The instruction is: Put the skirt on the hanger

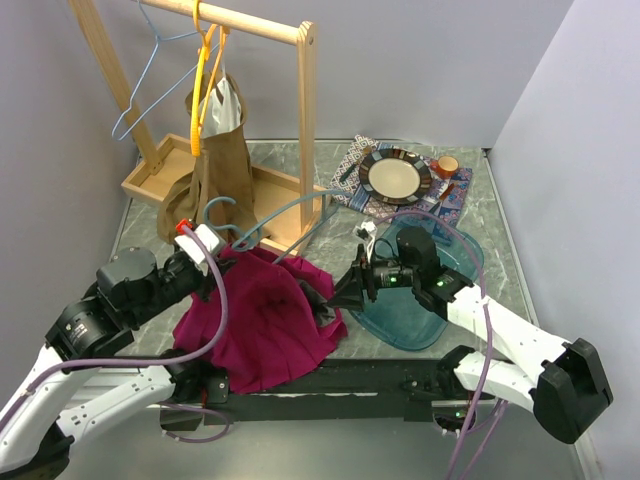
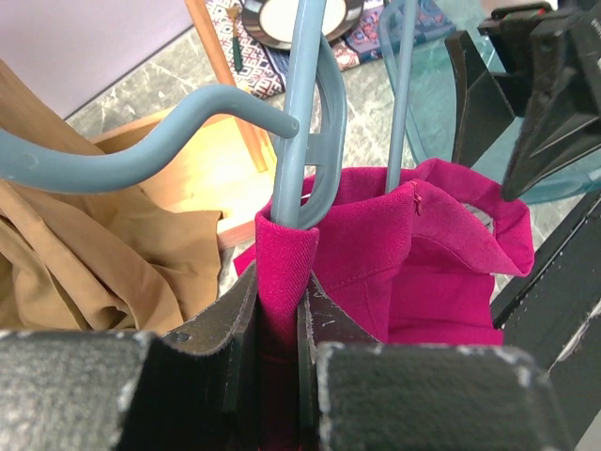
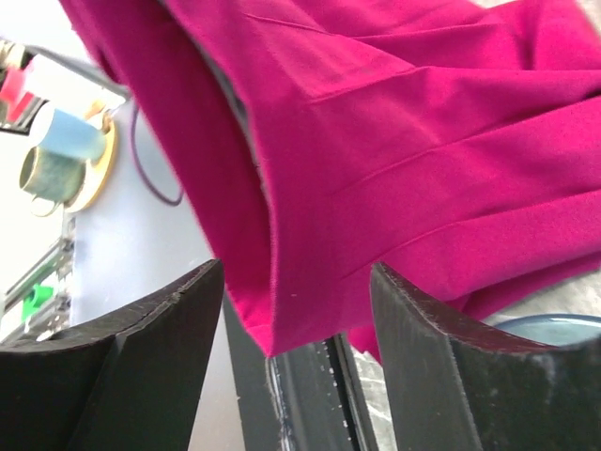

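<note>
The magenta skirt hangs from my left gripper above the table's near edge between both arms. My left gripper is shut on a fold of its waistband, and its jaws press the cloth from both sides. A grey-blue plastic hanger runs down into that fold; its hook and arm also show in the top view. My right gripper is open at the skirt's right edge. In the right wrist view the skirt's edge hangs between the spread fingers without being pinched.
A wooden rack stands at the back left with a brown garment on a yellow hanger and a light blue wire hanger. A plate on a patterned cloth sits behind. A teal glass dish lies under my right arm.
</note>
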{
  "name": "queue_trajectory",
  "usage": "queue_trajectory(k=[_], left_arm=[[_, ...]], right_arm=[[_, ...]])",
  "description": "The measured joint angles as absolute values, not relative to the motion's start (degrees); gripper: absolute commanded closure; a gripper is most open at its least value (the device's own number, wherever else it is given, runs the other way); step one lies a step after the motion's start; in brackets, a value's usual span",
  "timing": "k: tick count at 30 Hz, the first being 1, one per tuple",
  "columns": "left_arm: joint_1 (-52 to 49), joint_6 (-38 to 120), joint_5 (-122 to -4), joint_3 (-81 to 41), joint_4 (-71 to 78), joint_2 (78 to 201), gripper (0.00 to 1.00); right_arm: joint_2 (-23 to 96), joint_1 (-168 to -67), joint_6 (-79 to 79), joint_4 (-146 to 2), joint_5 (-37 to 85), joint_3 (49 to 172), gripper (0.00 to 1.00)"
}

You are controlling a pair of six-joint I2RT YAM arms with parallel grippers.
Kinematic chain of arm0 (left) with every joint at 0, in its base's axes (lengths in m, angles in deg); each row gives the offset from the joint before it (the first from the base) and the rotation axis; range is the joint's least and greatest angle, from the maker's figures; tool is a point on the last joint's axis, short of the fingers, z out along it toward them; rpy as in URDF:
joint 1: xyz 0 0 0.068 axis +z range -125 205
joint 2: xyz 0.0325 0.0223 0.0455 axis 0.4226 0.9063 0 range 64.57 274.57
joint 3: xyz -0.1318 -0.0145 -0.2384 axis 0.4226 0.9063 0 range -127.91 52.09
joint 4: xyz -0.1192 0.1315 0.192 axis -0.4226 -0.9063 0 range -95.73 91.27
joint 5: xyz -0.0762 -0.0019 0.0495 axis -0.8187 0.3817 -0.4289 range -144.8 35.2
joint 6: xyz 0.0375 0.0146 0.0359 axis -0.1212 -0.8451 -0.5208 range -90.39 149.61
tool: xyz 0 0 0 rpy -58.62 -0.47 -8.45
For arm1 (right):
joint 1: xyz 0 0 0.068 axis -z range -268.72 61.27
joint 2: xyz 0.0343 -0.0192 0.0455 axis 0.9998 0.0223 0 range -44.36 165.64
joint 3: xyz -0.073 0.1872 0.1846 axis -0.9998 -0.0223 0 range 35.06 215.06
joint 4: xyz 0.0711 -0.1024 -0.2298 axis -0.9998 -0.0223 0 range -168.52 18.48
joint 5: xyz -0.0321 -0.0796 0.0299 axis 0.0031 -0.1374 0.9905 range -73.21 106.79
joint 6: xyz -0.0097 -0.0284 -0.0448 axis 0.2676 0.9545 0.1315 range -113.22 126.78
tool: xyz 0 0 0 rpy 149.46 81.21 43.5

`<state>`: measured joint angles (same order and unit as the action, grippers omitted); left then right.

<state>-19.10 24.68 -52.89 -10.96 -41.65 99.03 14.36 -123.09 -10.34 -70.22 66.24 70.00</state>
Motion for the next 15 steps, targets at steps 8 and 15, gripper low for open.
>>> queue_trajectory(k=[8, 15], left_arm=[[-19.10, 24.94, -52.38, -11.05, -41.37, 98.75, 0.99], [-19.10, 24.51, -52.16, -11.05, -41.65, 98.11, 0.99]], right_arm=[[16.13, -124.43, -10.47, -70.27, 63.79, 70.00, 1.00], [17.51, -124.01, -9.07, -74.42, 63.35, 72.58, 1.00]])
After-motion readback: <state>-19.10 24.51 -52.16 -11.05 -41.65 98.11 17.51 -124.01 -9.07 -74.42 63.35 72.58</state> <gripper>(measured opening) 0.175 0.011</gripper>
